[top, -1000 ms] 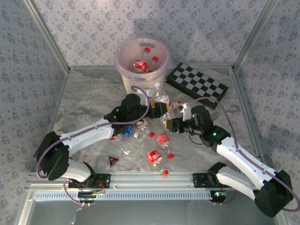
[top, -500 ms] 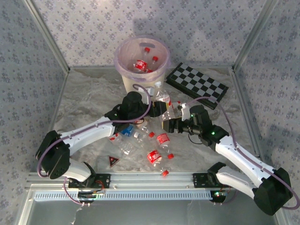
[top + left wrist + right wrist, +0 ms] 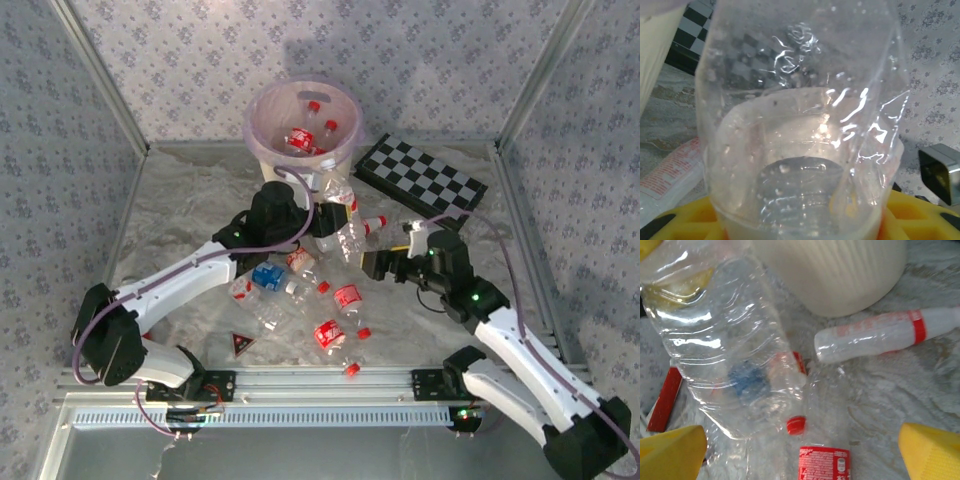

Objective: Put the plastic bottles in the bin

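White-black arms (image 3: 200,268), purple cables (image 3: 165,287), yellow tool pads (image 3: 932,452).

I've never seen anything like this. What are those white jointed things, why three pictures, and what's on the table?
Those are two robot arms, the left arm and the right arm, bolted to the table, each ending in a two-finger gripper. The wide picture comes from a fixed camera above and behind them; the two close-ups come from cameras on their wrists. The left gripper is closed on a large clear plastic bottle, seen close in its wrist picture. The right gripper is open and holds nothing. Small clear plastic bottles with red labels and a blue-labelled bottle lie on the table, with a small dark triangular piece. Behind stands a cream-white round bin with a pinkish liner, some bottles already inside, beside a black-and-white checkerboard.
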You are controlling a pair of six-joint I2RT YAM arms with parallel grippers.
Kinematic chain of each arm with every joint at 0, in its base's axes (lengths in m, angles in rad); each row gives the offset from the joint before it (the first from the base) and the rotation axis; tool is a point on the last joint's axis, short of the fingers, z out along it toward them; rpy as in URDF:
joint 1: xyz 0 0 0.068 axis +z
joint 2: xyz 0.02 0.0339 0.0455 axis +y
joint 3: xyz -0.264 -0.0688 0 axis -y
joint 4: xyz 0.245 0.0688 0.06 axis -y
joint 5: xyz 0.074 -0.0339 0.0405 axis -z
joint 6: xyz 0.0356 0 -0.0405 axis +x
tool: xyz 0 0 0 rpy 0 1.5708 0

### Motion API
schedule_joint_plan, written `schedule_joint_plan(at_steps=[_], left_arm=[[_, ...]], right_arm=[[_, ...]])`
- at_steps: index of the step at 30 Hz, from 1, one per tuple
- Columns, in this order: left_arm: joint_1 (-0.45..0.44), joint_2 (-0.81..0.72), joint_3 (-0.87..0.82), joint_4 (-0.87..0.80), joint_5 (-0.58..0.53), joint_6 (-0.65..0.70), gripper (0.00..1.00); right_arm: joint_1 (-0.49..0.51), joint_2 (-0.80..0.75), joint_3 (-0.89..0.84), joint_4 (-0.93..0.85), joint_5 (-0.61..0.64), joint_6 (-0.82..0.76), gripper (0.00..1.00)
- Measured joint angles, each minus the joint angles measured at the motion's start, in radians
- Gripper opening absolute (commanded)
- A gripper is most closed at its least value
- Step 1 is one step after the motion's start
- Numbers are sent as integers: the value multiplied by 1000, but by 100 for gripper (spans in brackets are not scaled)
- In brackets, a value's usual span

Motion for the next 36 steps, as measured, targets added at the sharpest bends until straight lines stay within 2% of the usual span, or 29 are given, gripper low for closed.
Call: schedule_joint_plan(at_steps=[6,16,21,27,36], left_arm=[[16,-40,70,-78,-34,47,0],[77,-69,302,-211,-59,174,0],[174,-24,470,-291,-49,254,0],[290,105,631,-340,-14,328,0],[325,451,990,-500,0,486,0]], right_arm=[[-122,-82,-9,13,16,64,100],[-257,-84,-53,56,-3,183,100],[-270,-72,-54,40,-16,196,100],[-270,-96,1,-43,-16,191,100],[-272,-189,8,-153,3,192,100]])
